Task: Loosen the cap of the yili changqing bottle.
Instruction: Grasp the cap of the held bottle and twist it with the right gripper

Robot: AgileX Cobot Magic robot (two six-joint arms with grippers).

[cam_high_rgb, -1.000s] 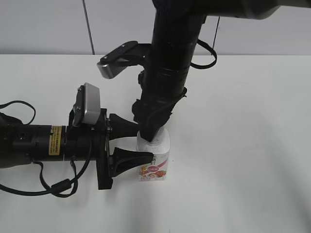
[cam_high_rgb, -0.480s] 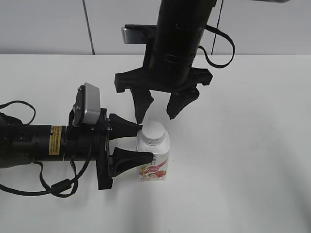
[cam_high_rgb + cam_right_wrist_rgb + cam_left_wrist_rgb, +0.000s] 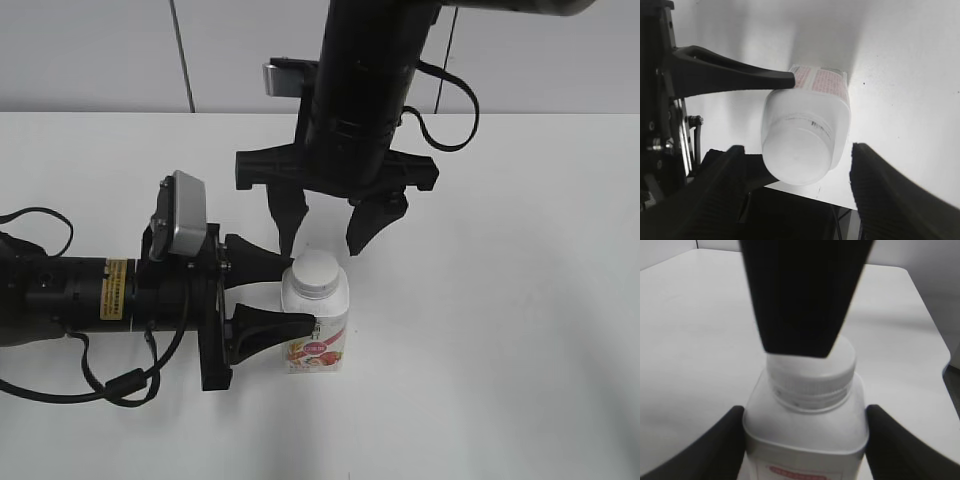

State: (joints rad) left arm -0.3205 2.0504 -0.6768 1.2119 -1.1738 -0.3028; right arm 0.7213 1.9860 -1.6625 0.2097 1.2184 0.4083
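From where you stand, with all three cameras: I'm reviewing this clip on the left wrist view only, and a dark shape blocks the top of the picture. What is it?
Observer: It is the right gripper, hanging open above the cap with a finger on each side.
Reviewer: Is it touching the cap?
Observer: No. In the exterior view both fingertips end above the cap with a gap showing.
Reviewer: My view shows dark pads beside the bottle. Are they gripping it?
Observer: Yes. The left gripper comes in from the side and clamps the yili changqing bottle, which stands upright on the table.
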